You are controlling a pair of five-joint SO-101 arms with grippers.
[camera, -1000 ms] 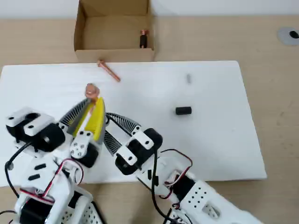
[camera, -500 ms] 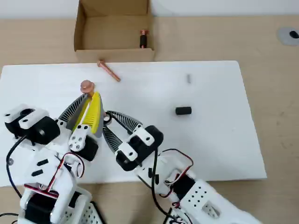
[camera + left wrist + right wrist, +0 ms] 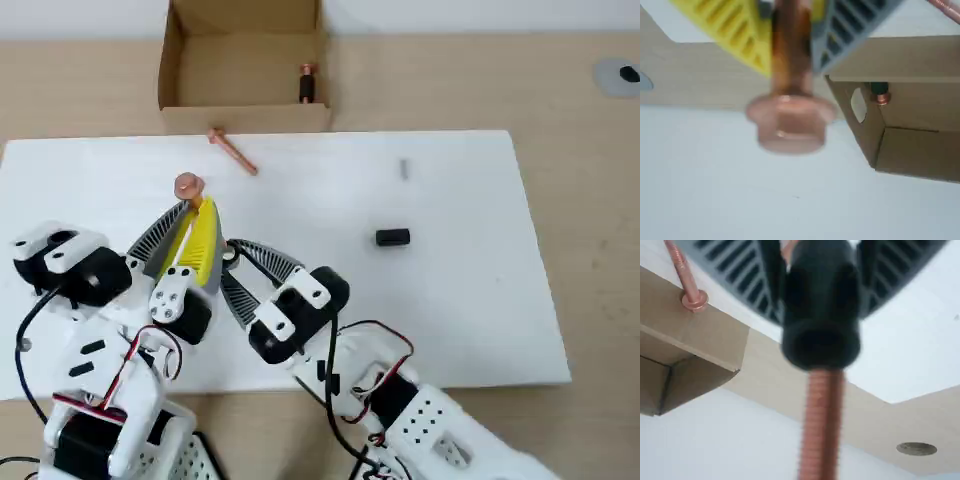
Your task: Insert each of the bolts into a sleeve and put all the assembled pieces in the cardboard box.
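My left gripper (image 3: pixel 195 212), with one yellow and one grey finger, is shut on a copper bolt (image 3: pixel 187 186) whose flanged head (image 3: pixel 790 122) sticks out past the fingertips. My right gripper (image 3: pixel 229 260) sits just behind it, shut on a black sleeve (image 3: pixel 820 340). The bolt's threaded shaft (image 3: pixel 822 425) runs into the sleeve's mouth. A second bolt (image 3: pixel 233 152) lies loose in front of the cardboard box (image 3: pixel 243 118). One assembled piece (image 3: pixel 307 83) rests inside the box by its right wall. A spare black sleeve (image 3: pixel 393 237) lies on the mat to the right.
A white mat (image 3: pixel 450 300) covers the wooden table. A small grey piece (image 3: pixel 404 168) lies on the mat's right half. A round grey fitting (image 3: pixel 618 75) sits in the table at the far right. Both arm bases crowd the near edge.
Both grippers shifted slightly up and to the left together, carrying the bolt and sleeve, then held still. The loose bolt, spare sleeve and box have not moved.
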